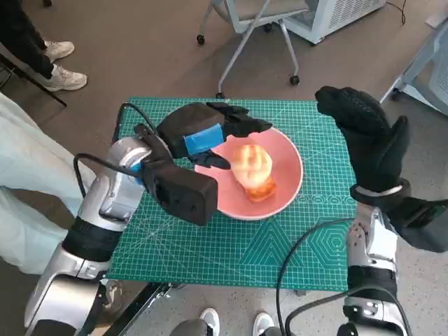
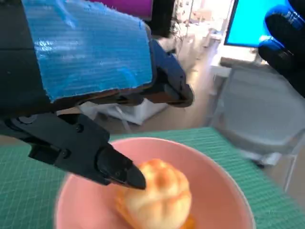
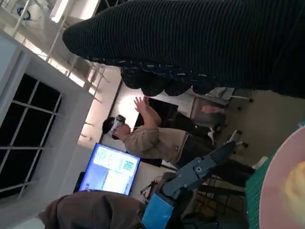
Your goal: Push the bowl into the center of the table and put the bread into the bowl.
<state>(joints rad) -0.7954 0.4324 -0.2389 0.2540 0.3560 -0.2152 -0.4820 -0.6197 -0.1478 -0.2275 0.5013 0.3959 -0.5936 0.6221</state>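
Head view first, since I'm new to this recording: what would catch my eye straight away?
The pink bowl near the middle of the green mat, with the golden bread already lying in it. The left hand, blue tape on its back, hovers over the bowl's far-left rim, a fingertip close by the bread. The gloved right hand is raised above the mat's right edge, holding nothing.

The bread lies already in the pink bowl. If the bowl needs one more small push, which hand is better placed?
Probably the left hand: it hovers over the pink bowl beside the bread. The right hand is raised, off the bowl's right side.
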